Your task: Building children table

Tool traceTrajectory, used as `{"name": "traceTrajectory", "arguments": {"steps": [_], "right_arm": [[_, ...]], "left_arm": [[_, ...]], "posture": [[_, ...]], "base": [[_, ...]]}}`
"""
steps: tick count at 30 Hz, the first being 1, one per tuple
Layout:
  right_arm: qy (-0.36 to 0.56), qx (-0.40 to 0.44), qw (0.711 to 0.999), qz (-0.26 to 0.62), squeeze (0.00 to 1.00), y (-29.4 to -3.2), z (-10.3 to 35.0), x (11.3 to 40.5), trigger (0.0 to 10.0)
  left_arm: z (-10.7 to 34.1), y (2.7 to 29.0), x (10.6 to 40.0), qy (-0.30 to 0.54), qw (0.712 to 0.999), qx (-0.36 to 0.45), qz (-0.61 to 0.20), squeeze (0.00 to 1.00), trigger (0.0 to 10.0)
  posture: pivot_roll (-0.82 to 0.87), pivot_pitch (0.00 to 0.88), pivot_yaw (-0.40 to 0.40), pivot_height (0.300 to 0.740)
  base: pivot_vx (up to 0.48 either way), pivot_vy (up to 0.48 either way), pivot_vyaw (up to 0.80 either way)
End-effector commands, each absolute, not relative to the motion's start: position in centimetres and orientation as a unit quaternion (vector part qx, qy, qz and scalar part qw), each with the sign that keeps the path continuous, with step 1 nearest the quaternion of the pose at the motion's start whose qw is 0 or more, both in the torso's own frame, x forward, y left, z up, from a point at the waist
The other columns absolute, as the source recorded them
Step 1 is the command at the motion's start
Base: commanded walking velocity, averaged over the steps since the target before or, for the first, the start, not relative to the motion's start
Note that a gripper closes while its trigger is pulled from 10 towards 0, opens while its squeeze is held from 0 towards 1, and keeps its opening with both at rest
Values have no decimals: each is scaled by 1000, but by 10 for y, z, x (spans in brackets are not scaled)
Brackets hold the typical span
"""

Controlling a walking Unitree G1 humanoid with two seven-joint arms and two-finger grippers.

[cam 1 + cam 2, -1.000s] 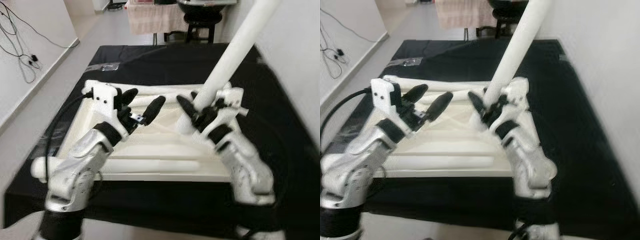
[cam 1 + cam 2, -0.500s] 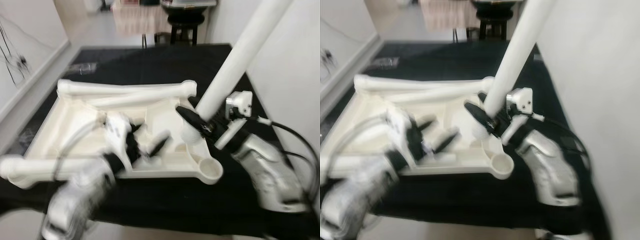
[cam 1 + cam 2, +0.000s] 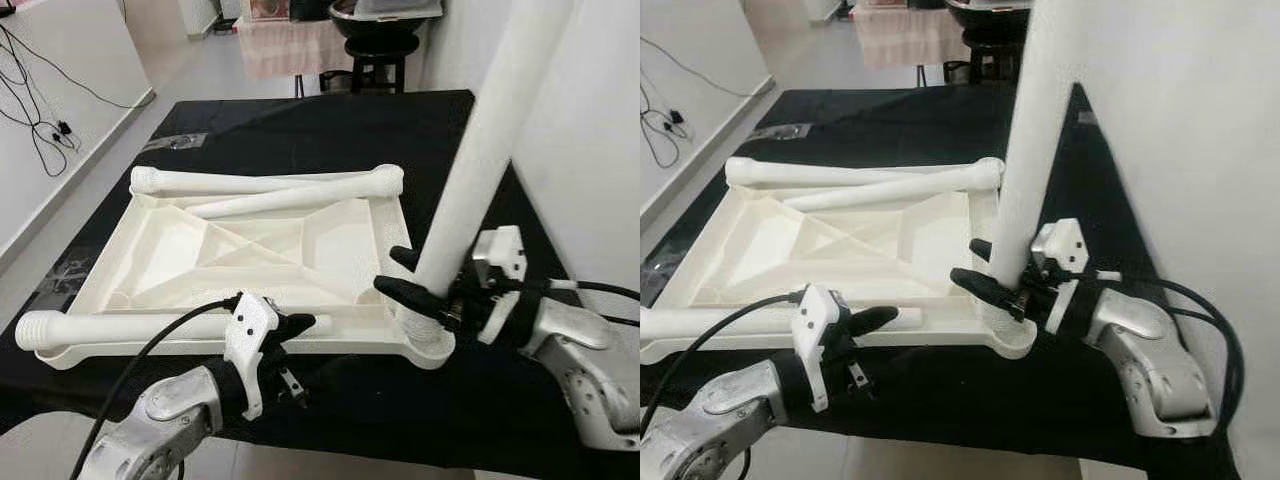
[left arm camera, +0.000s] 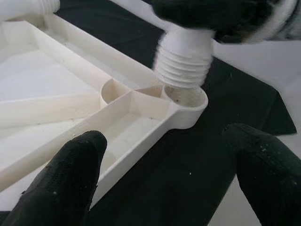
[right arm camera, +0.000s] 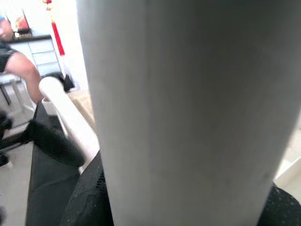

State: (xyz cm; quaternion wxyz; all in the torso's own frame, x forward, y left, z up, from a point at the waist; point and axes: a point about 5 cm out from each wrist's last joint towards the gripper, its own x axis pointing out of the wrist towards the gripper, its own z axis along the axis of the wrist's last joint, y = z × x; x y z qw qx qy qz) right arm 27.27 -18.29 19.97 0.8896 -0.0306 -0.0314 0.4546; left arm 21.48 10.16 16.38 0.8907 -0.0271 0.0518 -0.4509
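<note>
White threaded table leg (image 3: pixel 470 170) now upright over corner socket (image 4: pixel 186 100) of upturned white plastic tabletop (image 3: pixel 250 250).
Right gripper (image 3: pixel 412 292) clamped on leg base, moved from tray centre; left gripper (image 4: pixel 164 174), spread empty, withdrawn to middle of near rim; threading next.

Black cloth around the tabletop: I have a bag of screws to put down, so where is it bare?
Bare black cloth lies beyond the upturned tabletop toward the stool, and in a strip between its right rim and the wall. The near right corner is crowded: the right gripper holds the upright leg over the socket, the left gripper well to the left, by the near rim.
</note>
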Motion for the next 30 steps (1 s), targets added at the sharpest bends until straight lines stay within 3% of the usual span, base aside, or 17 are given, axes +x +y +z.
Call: {"name": "traceTrajectory", "arguments": {"steps": [1,4,8,13,19,30], "right_arm": [[-39,-9,888,458,0,-181,196,276,10000],[-39,12,883,467,0,-182,191,276,10000],[-32,28,851,523,0,-183,187,263,10000],[-15,8,824,567,0,-178,182,255,10000],[-15,-32,832,553,0,-179,180,266,10000],[-25,-21,825,564,0,-193,192,260,10000]], "left_arm": [[164,102,208,57,879,-10,-473,0,10000],[165,104,203,60,868,-6,-493,0,10000],[164,112,193,72,849,26,-523,0,10000],[164,118,192,82,845,42,-527,0,10000],[169,121,202,73,860,53,-503,0,10000],[168,122,200,71,860,59,-502,0,10000]], "posture": [[31,154,47,740],[40,160,50,740],[57,183,63,740],[65,198,79,740],[72,214,93,740],[56,232,94,740]], "base": [[0,0,0],[0,0,0],[0,0,0],[0,0,0],[0,0,0],[0,0,0]]}}
